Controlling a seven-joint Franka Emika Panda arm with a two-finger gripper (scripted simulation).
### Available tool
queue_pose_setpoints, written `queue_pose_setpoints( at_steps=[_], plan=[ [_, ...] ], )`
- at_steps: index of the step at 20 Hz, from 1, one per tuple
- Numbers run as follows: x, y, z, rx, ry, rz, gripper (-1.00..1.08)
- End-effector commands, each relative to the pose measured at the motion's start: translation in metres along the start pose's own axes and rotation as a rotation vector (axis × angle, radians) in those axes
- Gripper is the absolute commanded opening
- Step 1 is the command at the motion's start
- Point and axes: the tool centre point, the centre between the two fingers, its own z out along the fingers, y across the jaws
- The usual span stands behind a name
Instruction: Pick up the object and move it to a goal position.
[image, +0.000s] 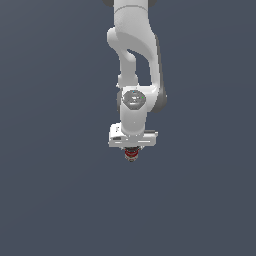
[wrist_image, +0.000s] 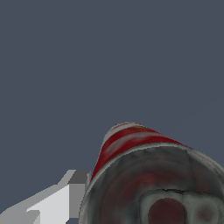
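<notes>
Dark blue-grey background fills both views, with no edge or mark on it. Against it, the can (image: 131, 154) sits directly under the white gripper (image: 132, 150), at the middle of the exterior view. Only its lower part shows below the gripper body, a small red and white piece that is narrower than the gripper.

From the wrist view the can (wrist_image: 148, 175) is very close to the camera. Its dark metallic lid faces the lens, and the side with red and white bands goes away behind it. No writing on the label can be read. One white and grey finger (wrist_image: 65, 197) lies against the side of the can; the other finger is hidden. The gripper seems to be closed around the can and holding it. The arm (image: 135, 60) comes down from the top of the exterior view.
</notes>
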Motion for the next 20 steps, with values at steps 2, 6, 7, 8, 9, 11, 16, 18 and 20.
queue_pose_setpoints(
  at_steps=[2, 6, 7, 8, 9, 11, 16, 18, 20],
  plan=[
    [0.001, 0.0, 0.001, 0.0, 0.001, 0.0, -1.0],
    [0.001, 0.0, 0.001, 0.0, 0.001, 0.0, -1.0],
    [0.001, 0.0, 0.001, 0.0, 0.001, 0.0, -1.0],
    [0.001, 0.0, 0.001, 0.0, 0.001, 0.0, -1.0],
    [0.001, 0.0, 0.001, 0.0, 0.001, 0.0, -1.0],
    [0.0, 0.0, 0.0, 0.0, 0.001, 0.0, -1.0],
    [0.0, 0.006, -0.011, 0.0, 0.001, 0.0, -1.0],
    [0.0, 0.011, -0.02, 0.0, 0.001, 0.0, -1.0],
    [0.0, 0.017, -0.032, 0.0, 0.001, 0.0, -1.0]
  ],
)
